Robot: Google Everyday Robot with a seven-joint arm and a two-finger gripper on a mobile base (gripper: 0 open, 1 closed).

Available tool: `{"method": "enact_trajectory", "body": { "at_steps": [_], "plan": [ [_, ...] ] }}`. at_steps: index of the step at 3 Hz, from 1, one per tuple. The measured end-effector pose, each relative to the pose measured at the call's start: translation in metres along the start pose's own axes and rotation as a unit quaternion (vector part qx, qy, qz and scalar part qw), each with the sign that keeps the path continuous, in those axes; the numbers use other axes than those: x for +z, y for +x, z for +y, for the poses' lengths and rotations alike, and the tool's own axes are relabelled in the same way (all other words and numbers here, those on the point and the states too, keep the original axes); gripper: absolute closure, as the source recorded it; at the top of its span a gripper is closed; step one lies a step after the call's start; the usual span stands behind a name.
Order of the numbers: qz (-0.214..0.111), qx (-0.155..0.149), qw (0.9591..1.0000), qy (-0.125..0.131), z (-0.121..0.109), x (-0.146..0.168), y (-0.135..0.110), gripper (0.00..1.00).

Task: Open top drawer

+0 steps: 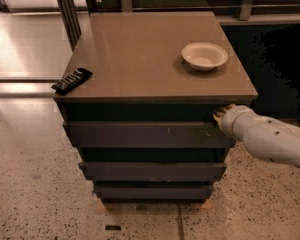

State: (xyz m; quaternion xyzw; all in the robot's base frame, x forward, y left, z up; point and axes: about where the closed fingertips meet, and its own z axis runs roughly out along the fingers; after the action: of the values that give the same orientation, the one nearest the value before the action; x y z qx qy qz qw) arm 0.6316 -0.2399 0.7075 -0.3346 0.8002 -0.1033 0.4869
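Tool [219, 116] sits at the right end of the top drawer [140, 134], at its upper edge, tucked into the dark recess under the table [140, 59] lip. The white arm [270, 139] comes in from the right. The tool is together, but can't tell if it is clamped on the panel edge, because the tip is buried in the shadow. Contact with the drawer front looks likely but isn't confirmed.

The top drawer runs left from the tool as one long flat panel, with pale scratches [205, 132] just below-left of the tip. No drawer interior is visible above the panel. My read: drawer is shut, or cracked at most.

Progress:
- **Done:** the approach, with the tool at the only grabbable edge of a handleless front.
- **Left:** secure the hook or grip on the top edge, then the whole pull toward the camera.

The two narrower drawers [150, 171] below-left of the tool look shut and untouched.

On the table, a white bowl [205, 55] is above the tool and slightly left. A black flat object [71, 80] is well to the left, at the far front corner. Neither is in the pull path.
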Motion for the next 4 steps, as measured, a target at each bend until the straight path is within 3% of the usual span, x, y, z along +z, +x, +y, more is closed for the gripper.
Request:
{"method": "enact_trajectory", "body": {
  "at_steps": [2,4],
  "plan": [
    [0.033,-0.014,0.9987,-0.036,0.013,0.019,0.014,1.0],
    [0.037,-0.012,0.9985,-0.039,0.01,0.019,0.009,1.0]
  ]
}}
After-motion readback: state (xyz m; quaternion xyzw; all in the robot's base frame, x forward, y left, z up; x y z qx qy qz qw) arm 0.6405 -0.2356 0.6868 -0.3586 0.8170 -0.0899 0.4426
